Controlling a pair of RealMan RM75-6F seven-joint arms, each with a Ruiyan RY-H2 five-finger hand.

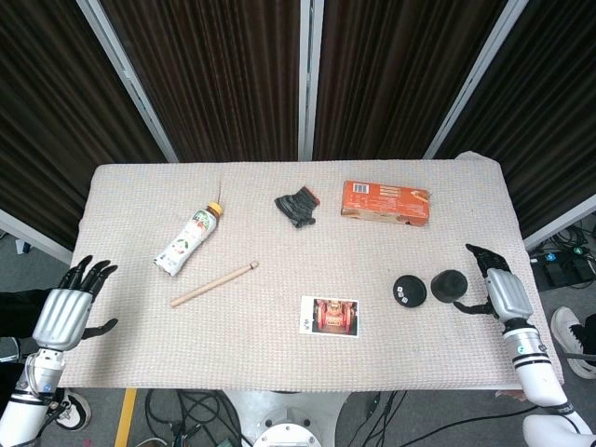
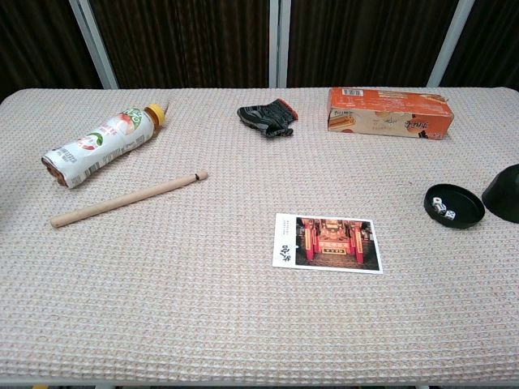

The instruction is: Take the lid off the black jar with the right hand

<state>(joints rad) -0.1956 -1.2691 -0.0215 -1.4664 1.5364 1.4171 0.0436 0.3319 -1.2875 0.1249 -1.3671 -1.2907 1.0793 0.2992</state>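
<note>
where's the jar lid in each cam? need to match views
Head view: the lid sits on the table at right, just right of the open jar base, beside the right hand.
Chest view: the lid is cut off by the right edge, right of the jar base.
Shared landmark: the orange box, behind the jar in both.

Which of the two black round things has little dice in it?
The flat dish, the one nearer the postcard. It lies open with small white dice inside. The taller black lid beside it, nearer the right hand, shows none.
</note>
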